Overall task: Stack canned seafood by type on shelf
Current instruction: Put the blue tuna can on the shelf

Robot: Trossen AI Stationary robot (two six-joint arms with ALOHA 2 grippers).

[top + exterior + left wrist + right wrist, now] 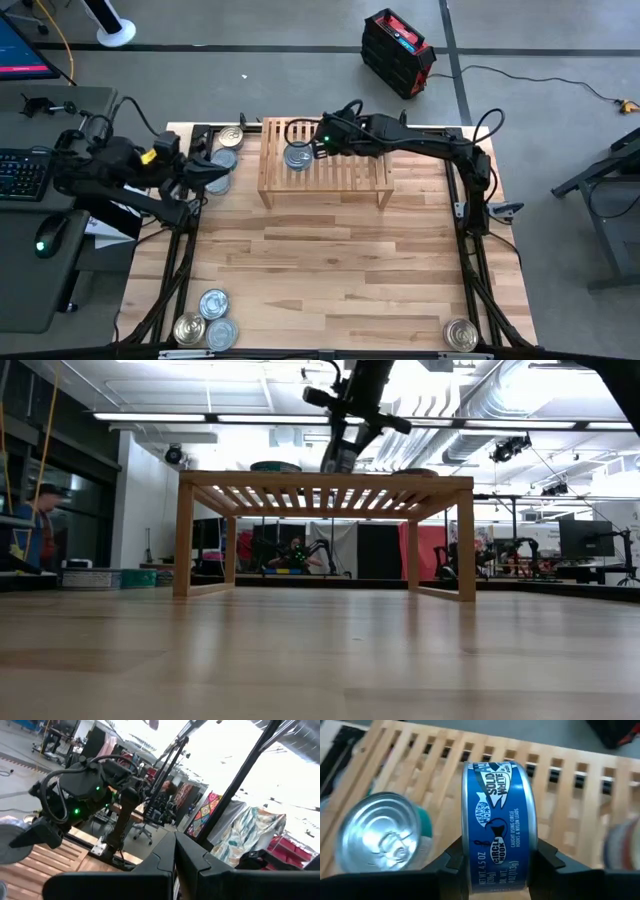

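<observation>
Gripping a blue tin [500,827] on edge, the right pincer [500,870] holds it between its two fingers [454,865], label facing the wrist camera and the tin's flat faces against the finger pads. The pincer hangs over the shelf [325,175], above the slats, near the shelf's middle as seen from overhead. Just beside the pincer, on the slats, lies another tin [377,837] with a silver pull-ring lid facing up; overhead it shows as a round lid [297,157] close under the right pincer [318,148]. Whether the held tin touches the slats cannot be told. From table height the shelf [325,485] stands on its legs with the right arm [350,410] coming down onto its top.

Farther from the pincer, past the shelf's left end, a cluster of tins [225,150] sits at the table's back-left corner. The left pincer [205,175] points level, high above the table; its fingers [165,865] appear pressed together in its wrist view, with nothing seen between them.

Well away, at the table's front-left corner, three more tins [207,322] lie close together, and one tin [460,333] sits alone at the front-right corner. The table [340,270] between them and the shelf is bare wood.
</observation>
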